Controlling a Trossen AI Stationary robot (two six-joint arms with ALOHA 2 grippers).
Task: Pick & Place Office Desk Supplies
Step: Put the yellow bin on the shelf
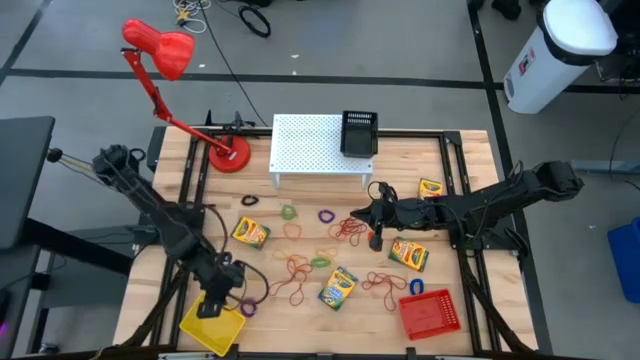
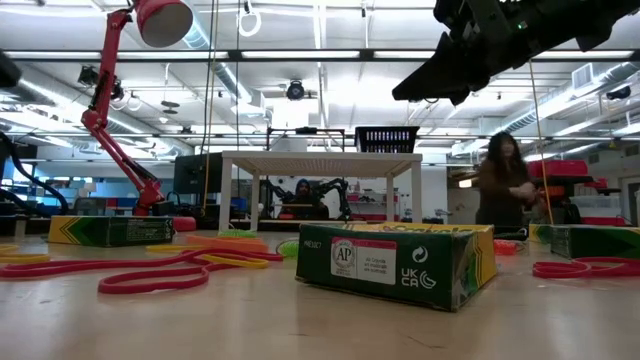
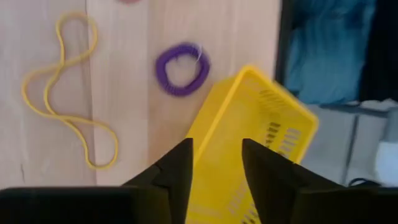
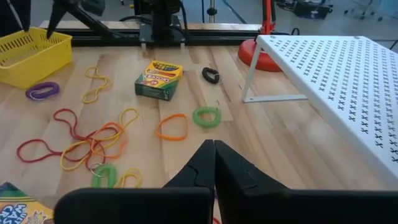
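The crayon boxes and rubber bands lie spread over the middle of the tabletop (image 1: 470,165), so there is much left to sort. One crayon box (image 1: 250,233) sits near the left arm, one (image 1: 338,287) lies toward the front, one (image 1: 408,254) lies by the right arm, and one (image 1: 431,187) is farther back on the right. Red and orange bands (image 1: 297,268) tangle between them.

The yellow basket (image 1: 214,327) sits at the front left corner, and the red basket (image 1: 431,314) sits at the front right. They look like the places where the things should go, one near each arm.

The left jaws (image 3: 216,171) hang right over the yellow basket (image 3: 249,155) with the two fingers apart and nothing between them. That fits a drop into the basket, but whether anything lies inside cannot be seen. A purple band (image 3: 182,68) lies just beside the basket, and a yellow band (image 3: 65,93) is a bit farther off. Both look easy to reach next.

The right jaws (image 4: 214,163) are pressed together with nothing in them. They hover above the middle of the tabletop, near a heap of red bands (image 1: 349,229). The white rack (image 1: 318,147) and red lamp (image 1: 160,50) stand at the back, out of the way.
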